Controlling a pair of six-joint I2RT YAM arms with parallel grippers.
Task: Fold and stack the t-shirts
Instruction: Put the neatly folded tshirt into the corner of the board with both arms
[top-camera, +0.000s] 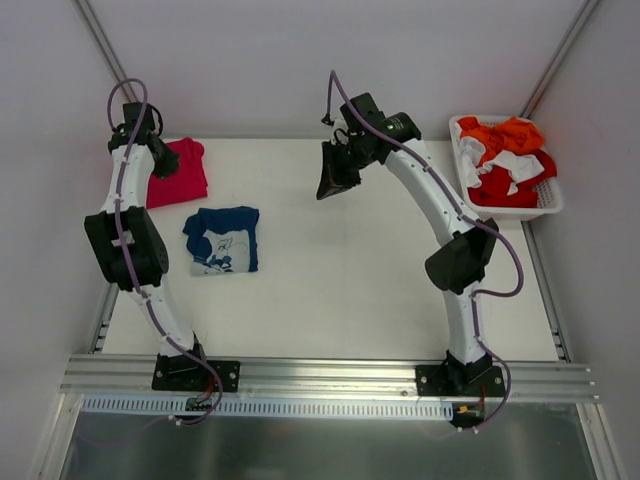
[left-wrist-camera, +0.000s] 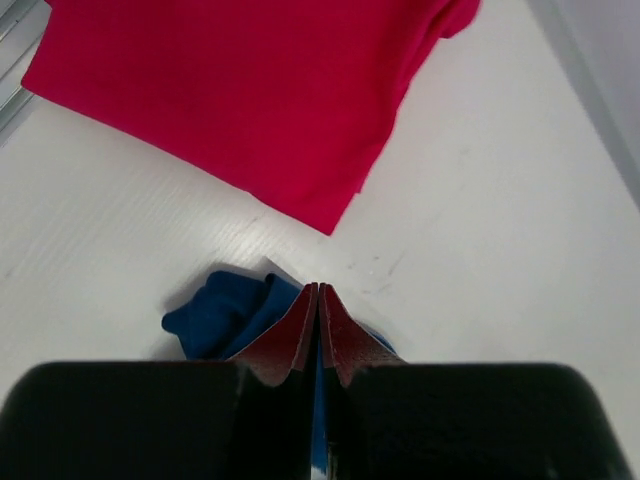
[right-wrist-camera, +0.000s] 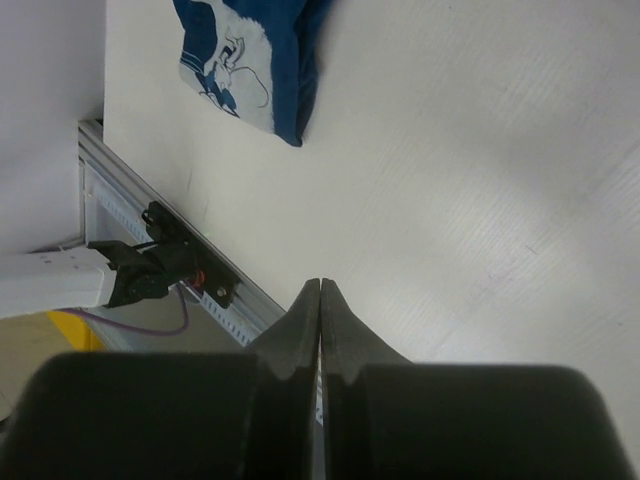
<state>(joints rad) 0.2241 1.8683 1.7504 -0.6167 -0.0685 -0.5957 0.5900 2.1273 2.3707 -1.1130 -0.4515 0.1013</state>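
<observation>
The pinkish-red t-shirt (top-camera: 182, 172) lies folded at the table's far left, and it fills the top of the left wrist view (left-wrist-camera: 250, 90). The navy t-shirt (top-camera: 222, 240) lies folded a little nearer, white print facing up; it also shows in the right wrist view (right-wrist-camera: 270, 50). My left gripper (top-camera: 163, 162) hangs over the red shirt's left edge. Its jaws (left-wrist-camera: 318, 286) are shut with nothing gripped; blue cloth (left-wrist-camera: 220, 315) shows behind the fingers. My right gripper (top-camera: 332, 188) is raised over the table's far middle, shut (right-wrist-camera: 320, 282) and empty.
A white basket (top-camera: 548, 205) stands at the far right and holds orange, red and white clothes. The aluminium rail (top-camera: 330, 372) with both arm bases runs along the near edge. Walls close in the table on the left, back and right.
</observation>
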